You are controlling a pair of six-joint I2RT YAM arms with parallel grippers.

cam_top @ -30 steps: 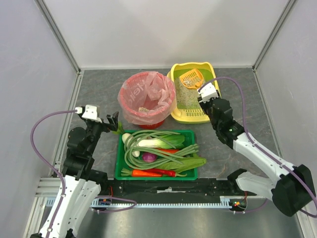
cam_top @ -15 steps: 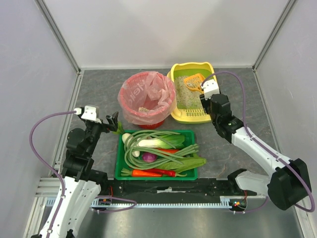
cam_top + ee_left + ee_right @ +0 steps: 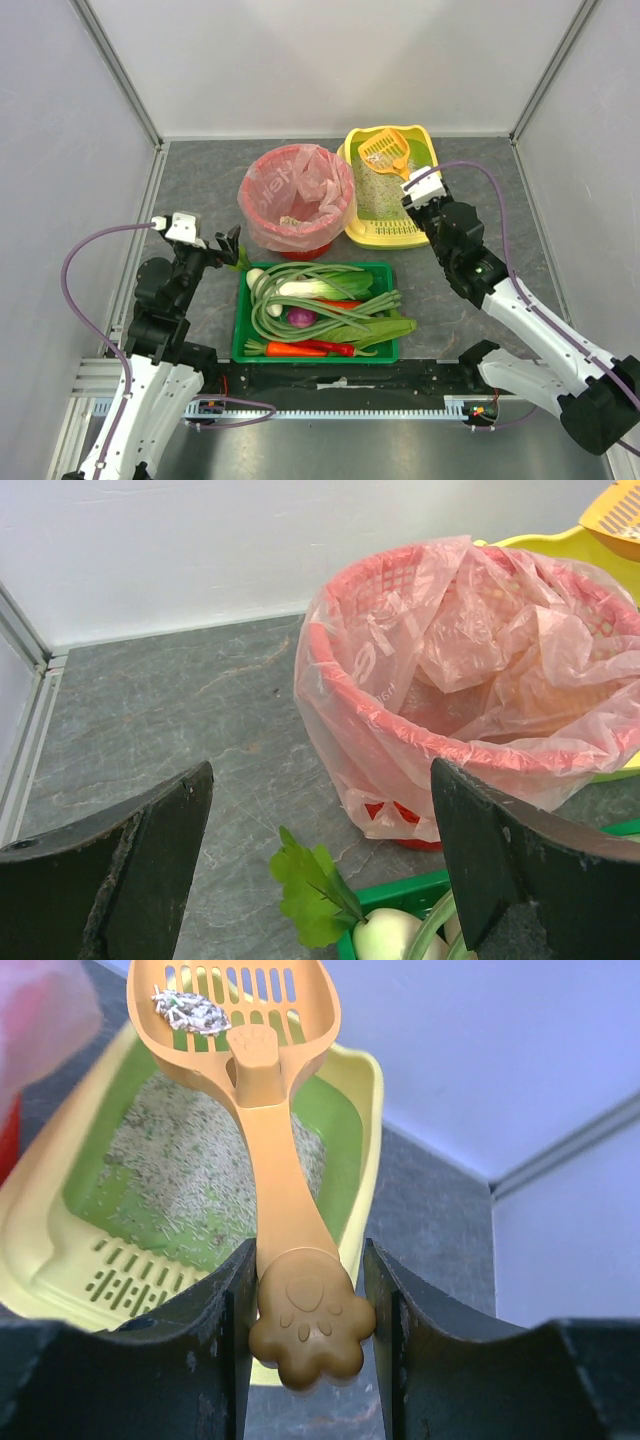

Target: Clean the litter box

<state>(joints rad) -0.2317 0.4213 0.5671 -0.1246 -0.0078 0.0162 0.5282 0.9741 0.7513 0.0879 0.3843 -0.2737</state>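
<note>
Mid-scoop: right pincer pinching orange scoop, loaded with clumps, above litter box; next, carry level to red bin; left pincer spread, idle.

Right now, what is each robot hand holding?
Left gripper: open, holding nothing.
Right gripper: closed on the orange scoop.

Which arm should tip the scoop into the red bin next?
The right. Its gripper grips the orange scoop, loaded with clumps, above the litter box. The left gripper is open and empty, near the red bin.
</note>
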